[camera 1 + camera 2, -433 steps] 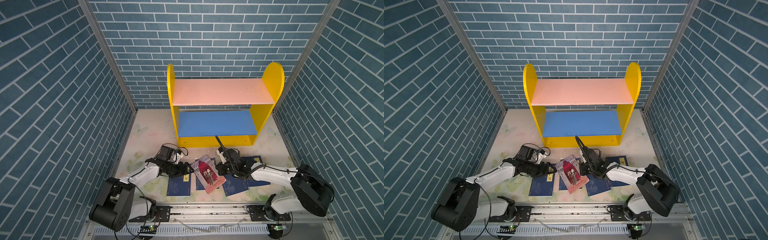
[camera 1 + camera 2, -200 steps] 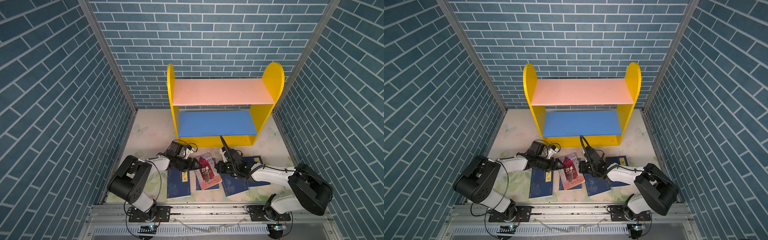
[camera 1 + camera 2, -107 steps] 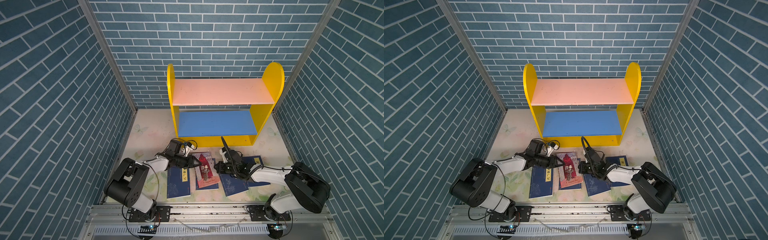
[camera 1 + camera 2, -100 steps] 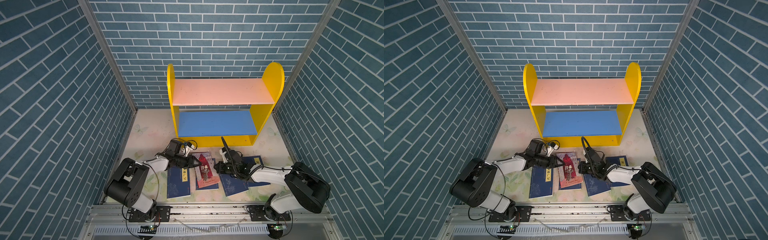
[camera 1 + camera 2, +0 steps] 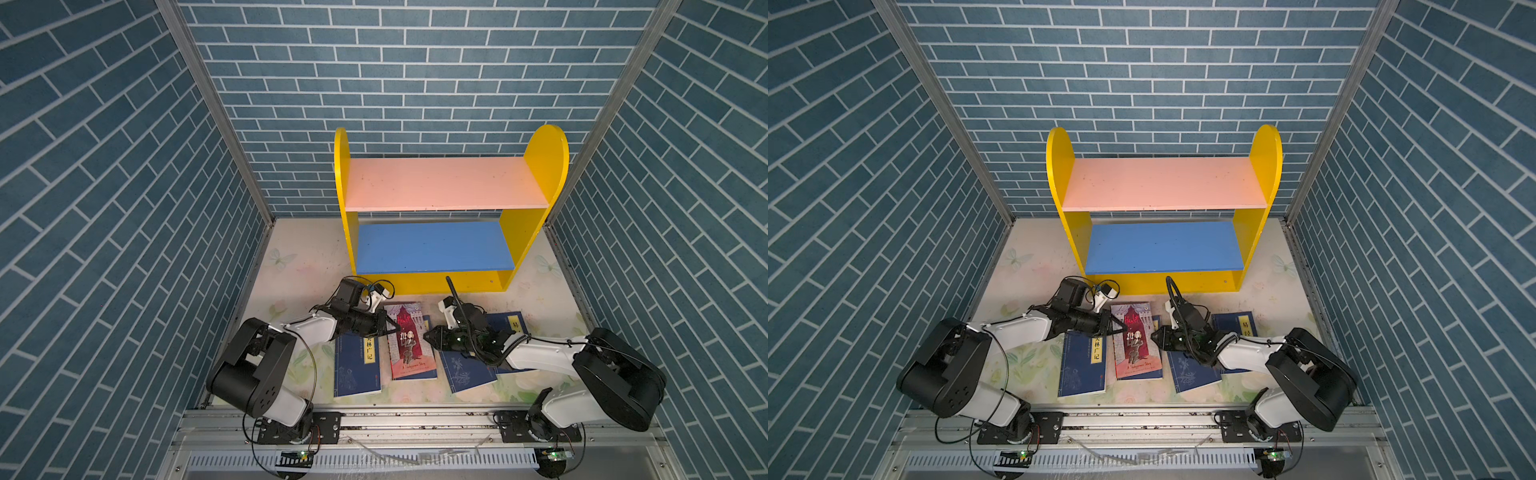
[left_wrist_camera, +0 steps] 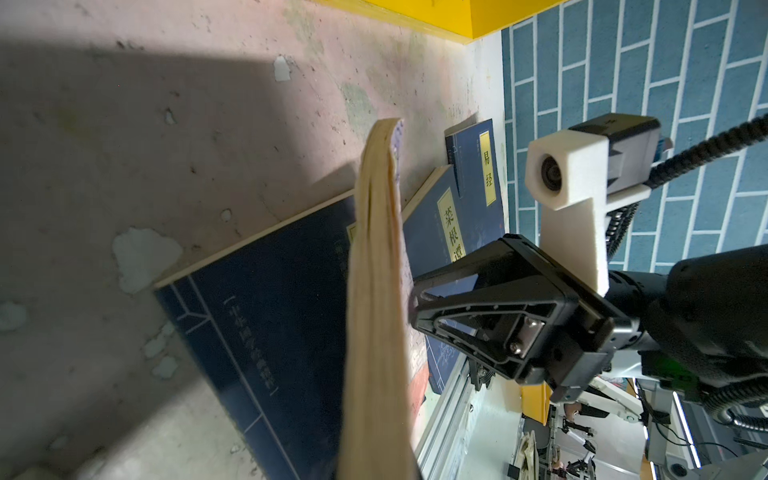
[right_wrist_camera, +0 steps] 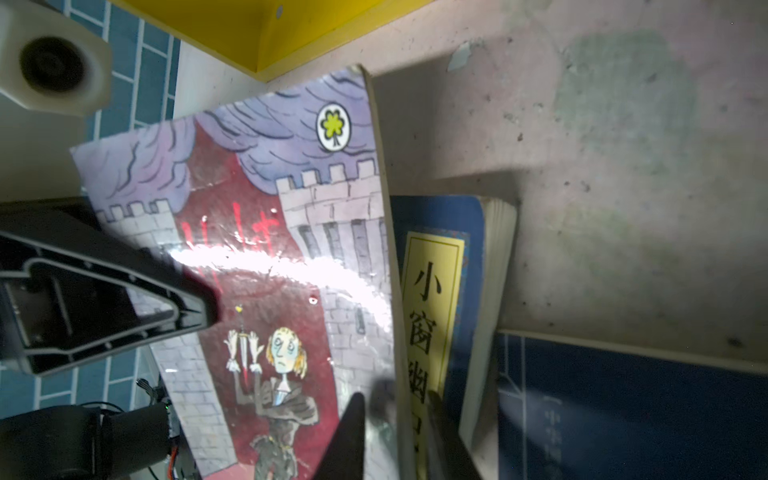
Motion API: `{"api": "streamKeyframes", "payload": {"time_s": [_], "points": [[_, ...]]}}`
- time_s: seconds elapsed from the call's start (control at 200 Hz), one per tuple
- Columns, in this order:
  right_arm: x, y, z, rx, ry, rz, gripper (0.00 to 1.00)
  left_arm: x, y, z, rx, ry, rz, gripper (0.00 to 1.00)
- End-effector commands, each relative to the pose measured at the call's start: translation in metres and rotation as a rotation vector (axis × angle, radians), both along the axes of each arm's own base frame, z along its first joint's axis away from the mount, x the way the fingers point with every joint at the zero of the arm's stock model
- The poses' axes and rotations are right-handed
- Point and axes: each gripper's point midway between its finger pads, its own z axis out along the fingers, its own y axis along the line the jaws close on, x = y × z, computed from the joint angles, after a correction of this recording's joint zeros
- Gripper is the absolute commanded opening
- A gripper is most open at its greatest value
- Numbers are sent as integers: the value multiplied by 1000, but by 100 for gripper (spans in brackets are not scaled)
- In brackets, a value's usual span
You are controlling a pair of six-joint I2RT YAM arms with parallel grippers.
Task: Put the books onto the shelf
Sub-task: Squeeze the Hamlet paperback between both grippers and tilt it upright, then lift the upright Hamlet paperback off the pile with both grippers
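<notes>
The grey-and-dark-red book (image 5: 409,345) (image 5: 1136,345) is raised off a navy book (image 7: 436,291) with a yellow label, in front of the shelf (image 5: 444,187) (image 5: 1163,183). My left gripper (image 5: 395,328) (image 5: 1121,328) (image 7: 208,307) is shut on its left edge; the left wrist view shows only the book's pale page edge (image 6: 374,332). My right gripper (image 5: 428,336) (image 5: 1154,336) (image 7: 395,440) straddles the opposite edge, its fingers parted wider than the book. Other navy books (image 5: 357,365) (image 5: 465,370) (image 5: 511,328) lie flat on the floor.
Both boards of the shelf, pink upper and blue lower (image 5: 432,249), carry nothing. Blue brick walls (image 5: 124,208) close in left, right and behind. A metal rail (image 5: 395,419) runs along the front edge. Bare floral floor (image 5: 299,266) lies left of the shelf.
My left gripper has come in from the left and shut on the grey-and-red book's edge. The right gripper's jaws, shut on the book before, have parted. The book now lies straighter.
</notes>
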Motion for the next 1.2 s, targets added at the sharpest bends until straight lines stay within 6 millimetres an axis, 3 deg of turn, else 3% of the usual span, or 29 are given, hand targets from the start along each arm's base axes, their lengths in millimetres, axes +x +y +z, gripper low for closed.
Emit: {"api": "streamKeyframes", "payload": {"time_s": [0.0, 0.145, 0.34, 0.44, 0.57, 0.74, 0.91, 1.195], "points": [[2, -2, 17, 26, -61, 1, 39, -6, 2, 23, -18, -108, -42, 0], [2, -8, 43, 87, -126, 4, 47, -19, 1, 45, -71, -151, -106, 0], [-4, -19, 95, 237, -208, 46, 57, -38, -4, 90, -211, -220, -237, 0], [-15, -20, 118, 315, -228, 103, 67, -46, 1, 104, -257, -246, -276, 0], [-31, -11, 135, 401, -203, 216, 70, -48, 2, 124, -309, -280, -311, 0], [-43, 7, 150, 549, -155, 332, 67, -53, 1, 140, -368, -274, -344, 0], [-47, 11, 156, 602, -145, 373, 62, -48, 2, 140, -363, -282, -334, 0], [-58, 14, 158, 627, -112, 425, 41, -38, 2, 147, -389, -270, -316, 0]]}}
